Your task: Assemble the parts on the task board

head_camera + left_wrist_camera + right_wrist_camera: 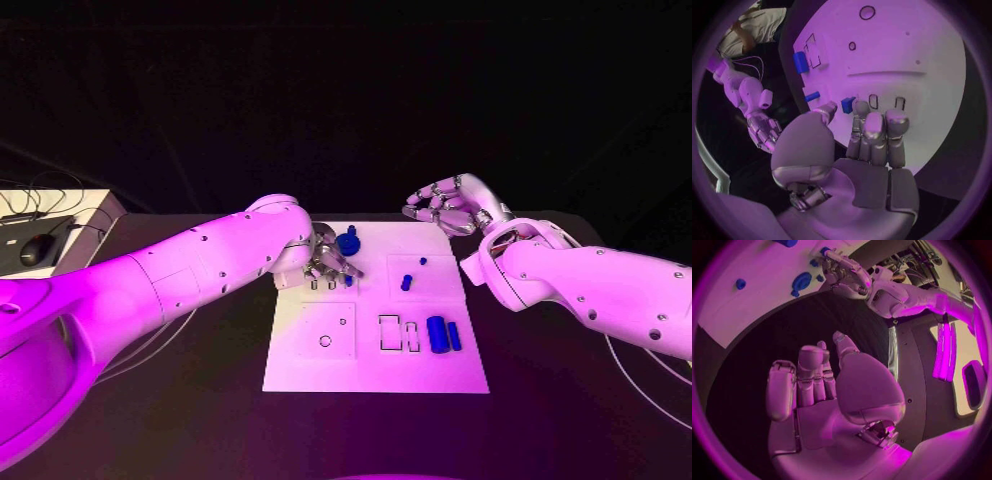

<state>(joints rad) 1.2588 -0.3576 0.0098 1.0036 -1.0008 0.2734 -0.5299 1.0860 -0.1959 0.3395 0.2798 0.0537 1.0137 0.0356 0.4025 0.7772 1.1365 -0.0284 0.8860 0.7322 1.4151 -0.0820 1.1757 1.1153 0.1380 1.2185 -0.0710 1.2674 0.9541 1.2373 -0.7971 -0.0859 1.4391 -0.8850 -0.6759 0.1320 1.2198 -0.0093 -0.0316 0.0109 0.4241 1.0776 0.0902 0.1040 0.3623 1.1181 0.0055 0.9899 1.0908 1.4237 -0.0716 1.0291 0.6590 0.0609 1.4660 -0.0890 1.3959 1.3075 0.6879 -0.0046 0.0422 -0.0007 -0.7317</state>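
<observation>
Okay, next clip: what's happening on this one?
The robot is assembling small blue parts on the white task board. Its left hand is down on the board's far left area, fingertips at a small blue part beside a row of slots. The right hand hovers open past the board's far right corner, holding nothing. Two blue blocks lie at the board's right side; a blue round piece stands near its far edge.

The black bench (173, 400) carries a flat white rectangular task board (375, 372) at its middle.
</observation>
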